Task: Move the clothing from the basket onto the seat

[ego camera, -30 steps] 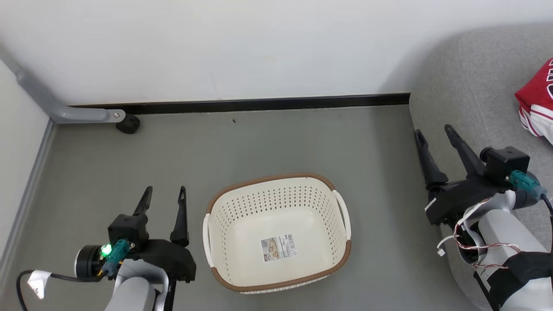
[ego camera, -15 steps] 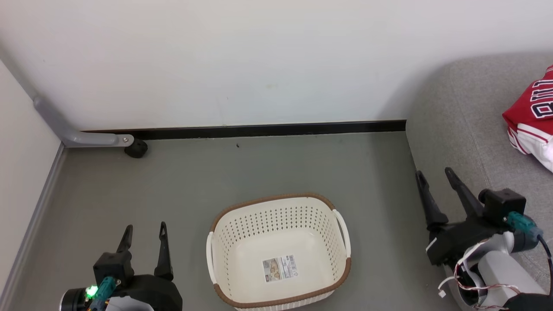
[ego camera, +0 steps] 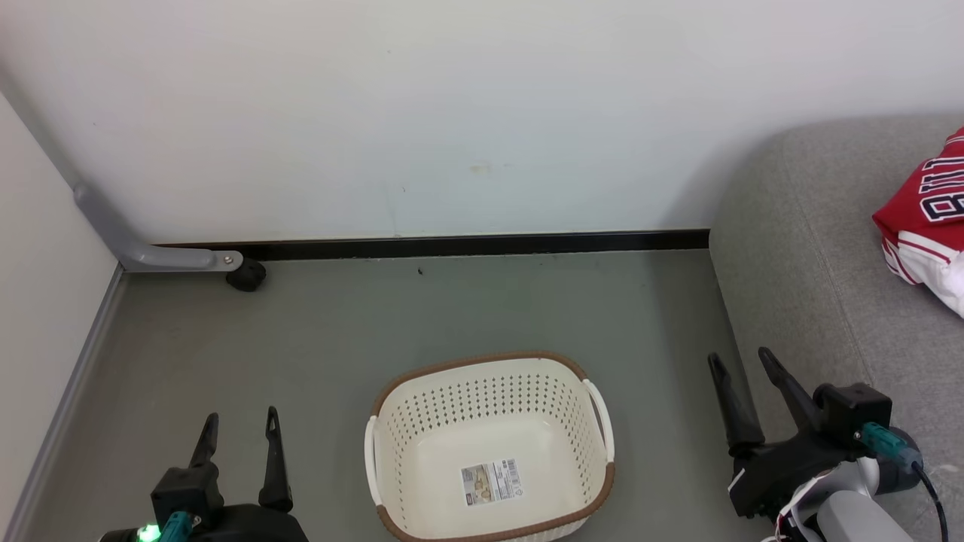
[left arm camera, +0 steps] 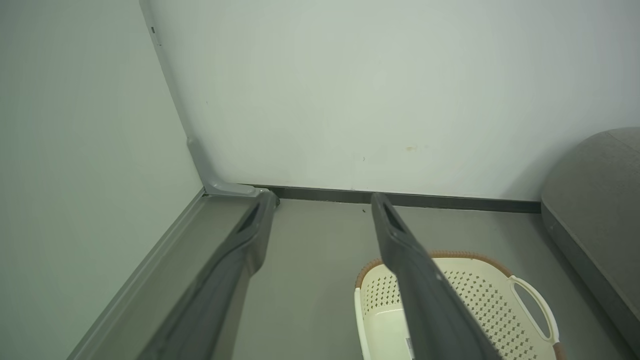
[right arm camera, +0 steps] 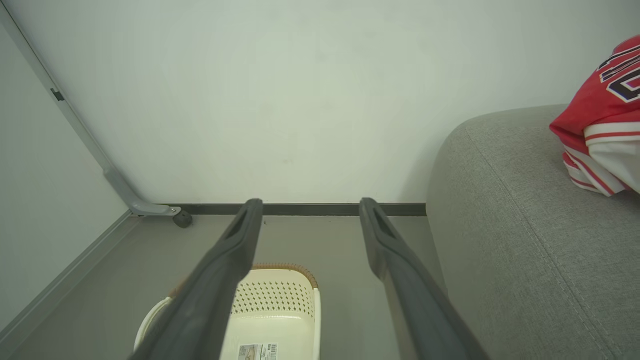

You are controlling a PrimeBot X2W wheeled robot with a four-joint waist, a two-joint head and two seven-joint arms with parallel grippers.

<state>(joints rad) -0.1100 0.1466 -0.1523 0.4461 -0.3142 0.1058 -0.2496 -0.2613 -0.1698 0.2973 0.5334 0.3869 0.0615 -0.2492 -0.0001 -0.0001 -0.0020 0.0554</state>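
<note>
Right gripper (ego camera: 738,355), wide and empty, hangs nearer the red clothing (ego camera: 922,218), which lies on the seat (ego camera: 813,263) ahead to its right; left gripper (ego camera: 242,414), also wide, flanks the basket (ego camera: 482,360).

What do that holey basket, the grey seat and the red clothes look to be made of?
The basket looks like moulded plastic: smooth cream walls with neat rows of holes. Its brown rim imitates weave. The seat is covered in matt grey woven fabric, with a visible grain and stitched seams. The clothing seems to be a soft sports fabric that folds loosely, likely synthetic.
</note>
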